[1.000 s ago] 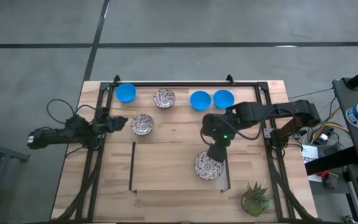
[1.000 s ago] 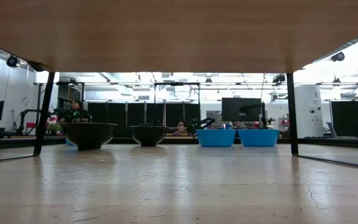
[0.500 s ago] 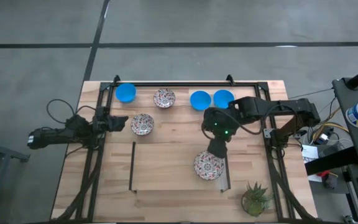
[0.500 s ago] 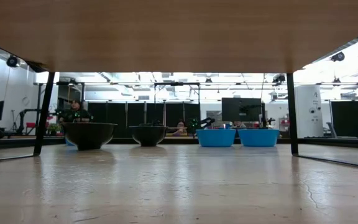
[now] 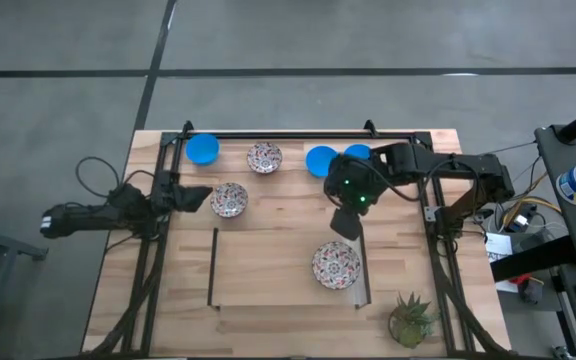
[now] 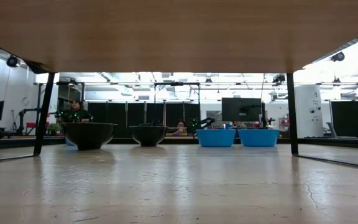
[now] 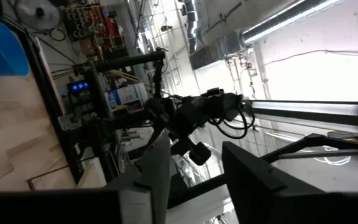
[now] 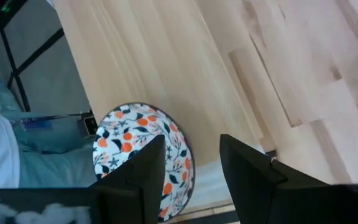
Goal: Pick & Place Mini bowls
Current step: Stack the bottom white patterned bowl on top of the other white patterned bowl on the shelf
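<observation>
Six mini bowls stand on their bases, five on the wooden table and the near patterned one on a raised wooden shelf. Along the far edge are a blue bowl (image 5: 202,149), a patterned bowl (image 5: 264,157) and two more blue bowls (image 5: 320,160), the right one (image 5: 360,151) partly under my right arm. Another patterned bowl (image 5: 229,199) sits left of centre, just right of my open left gripper (image 5: 195,197) (image 7: 194,180), which touches nothing. A third patterned bowl (image 5: 336,265) (image 8: 145,155) sits near the front right. My right gripper (image 5: 346,223) (image 8: 191,174) hangs open above the table, on the far side of that bowl, holding nothing.
A black frame (image 5: 298,134) runs along the table's far edge and sides. Two dark strips (image 5: 212,265) (image 5: 366,282) are the side legs of a raised wooden shelf over the near table. A small green plant (image 5: 411,318) stands at the near right corner. People sit in the room beyond.
My right gripper has drawn back from over the near patterned bowl toward the table's far edge, staying open; the bowl stays where it was. My left gripper's fingers have spread apart.
</observation>
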Controlling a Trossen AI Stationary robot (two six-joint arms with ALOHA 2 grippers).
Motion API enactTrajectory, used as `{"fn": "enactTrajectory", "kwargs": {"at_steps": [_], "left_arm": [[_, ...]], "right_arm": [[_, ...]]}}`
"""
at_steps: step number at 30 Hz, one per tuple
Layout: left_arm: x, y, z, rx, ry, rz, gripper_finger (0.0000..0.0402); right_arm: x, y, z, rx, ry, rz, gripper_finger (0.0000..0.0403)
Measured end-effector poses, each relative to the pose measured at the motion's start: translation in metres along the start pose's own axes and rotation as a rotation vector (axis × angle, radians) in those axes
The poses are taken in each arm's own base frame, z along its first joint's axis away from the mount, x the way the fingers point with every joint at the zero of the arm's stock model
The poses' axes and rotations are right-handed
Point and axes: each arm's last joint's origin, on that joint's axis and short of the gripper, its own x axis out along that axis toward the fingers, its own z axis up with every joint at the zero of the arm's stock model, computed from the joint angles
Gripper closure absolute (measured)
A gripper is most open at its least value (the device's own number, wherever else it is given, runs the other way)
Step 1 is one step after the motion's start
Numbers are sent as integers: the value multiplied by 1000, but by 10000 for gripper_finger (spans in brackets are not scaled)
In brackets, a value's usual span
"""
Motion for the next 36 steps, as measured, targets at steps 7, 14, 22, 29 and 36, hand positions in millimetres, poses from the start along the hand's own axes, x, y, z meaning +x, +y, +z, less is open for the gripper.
{"fn": "enactTrajectory", "kwargs": {"at_steps": [7, 14, 22, 29, 36], "left_arm": [[5, -18, 6, 49, -58, -10, 241], [12, -29, 9, 107, -49, 151, 241], [17, -41, 16, 172, -104, 504, 241], [19, -53, 21, 341, -42, 849, 241], [33, -46, 17, 433, 43, 1072, 241]], "right_arm": [[-1, 0, 6, -10, -43, 21, 252], [-3, -6, 11, 3, -70, 21, 252], [-6, -7, 20, -5, -142, 47, 252], [-6, -6, 22, -10, -167, 39, 252], [-7, -5, 24, -17, -196, 46, 252]]}}
